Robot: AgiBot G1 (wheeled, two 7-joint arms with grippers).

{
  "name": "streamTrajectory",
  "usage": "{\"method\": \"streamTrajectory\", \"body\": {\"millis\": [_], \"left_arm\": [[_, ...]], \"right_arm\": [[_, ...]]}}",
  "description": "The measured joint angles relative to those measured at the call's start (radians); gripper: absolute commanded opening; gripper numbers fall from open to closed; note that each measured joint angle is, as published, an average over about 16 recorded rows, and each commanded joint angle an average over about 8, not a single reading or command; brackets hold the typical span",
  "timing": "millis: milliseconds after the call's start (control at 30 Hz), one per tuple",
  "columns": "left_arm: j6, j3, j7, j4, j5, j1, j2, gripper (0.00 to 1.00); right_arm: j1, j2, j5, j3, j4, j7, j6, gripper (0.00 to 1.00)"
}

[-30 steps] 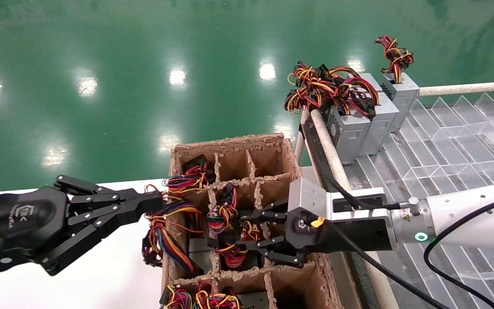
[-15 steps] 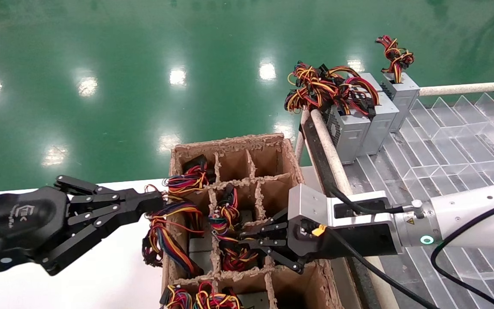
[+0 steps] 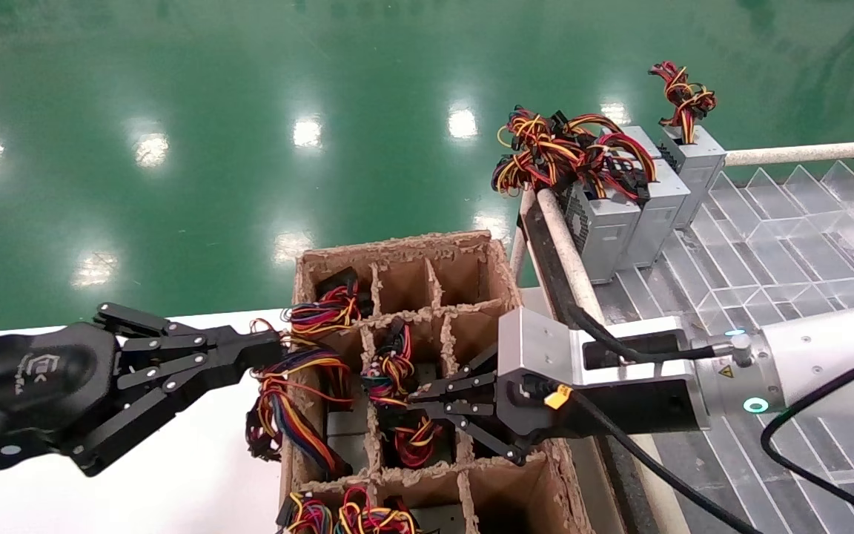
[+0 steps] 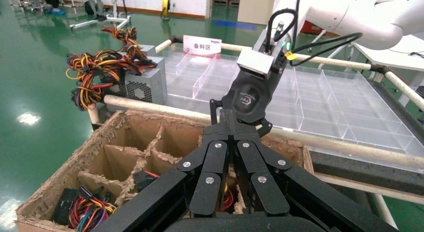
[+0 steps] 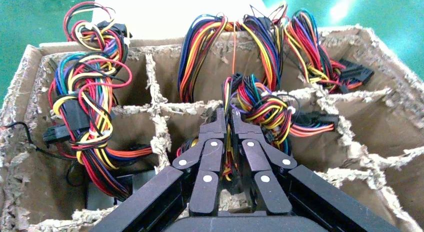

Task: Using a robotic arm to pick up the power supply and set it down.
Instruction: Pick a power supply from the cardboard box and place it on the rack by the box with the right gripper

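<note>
My right gripper [image 3: 416, 400], the robotic arm with the silver wrist block, reaches into the middle cell of the divided cardboard box [image 3: 397, 248]. In the right wrist view its fingers [image 5: 226, 114] are closed together with red and yellow wires [image 5: 228, 169] pinched between them. These wires belong to the power supply [image 3: 418, 439] in that cell, and its grey body is hidden below. A bundle with blue strands [image 5: 260, 104] lies just beyond the tips. My all-black left gripper [image 3: 275, 347] is shut and holds nothing, its tips at the box's left wall.
Other cells hold more wire bundles [image 3: 301, 415]. Three grey power supplies [image 3: 620, 215] stand on the clear divided tray [image 3: 768, 245] at the right, behind a padded rail [image 3: 568, 259]. The box sits on a white table [image 3: 175, 475], with green floor beyond.
The right gripper's fingers went from half open to closed on the wires in the middle cell, and the wrist shifted slightly. The left arm has not moved.
</note>
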Motion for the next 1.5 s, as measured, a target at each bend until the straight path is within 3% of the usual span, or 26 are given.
{"method": "streamTrajectory", "body": {"millis": [333,633,1167,1500], "left_arm": [[0.000,0.000,0.000,0.000,0.000,0.000,0.000,0.00],[0.000,0.000,0.000,0.000,0.000,0.000,0.000,0.00],[0.000,0.000,0.000,0.000,0.000,0.000,0.000,0.00],[0.000,0.000,0.000,0.000,0.000,0.000,0.000,0.00]], "right_arm": [[0.051,0.028,0.011,0.022,0.131,0.040,-0.004,0.00],[0.157,0.049,-0.003,0.048,0.222,0.037,-0.016,0.00],[0.412,0.055,-0.082,0.080,0.249,-0.037,-0.038,0.00],[0.503,0.075,-0.131,0.097,0.251,-0.063,-0.025,0.00]]}}
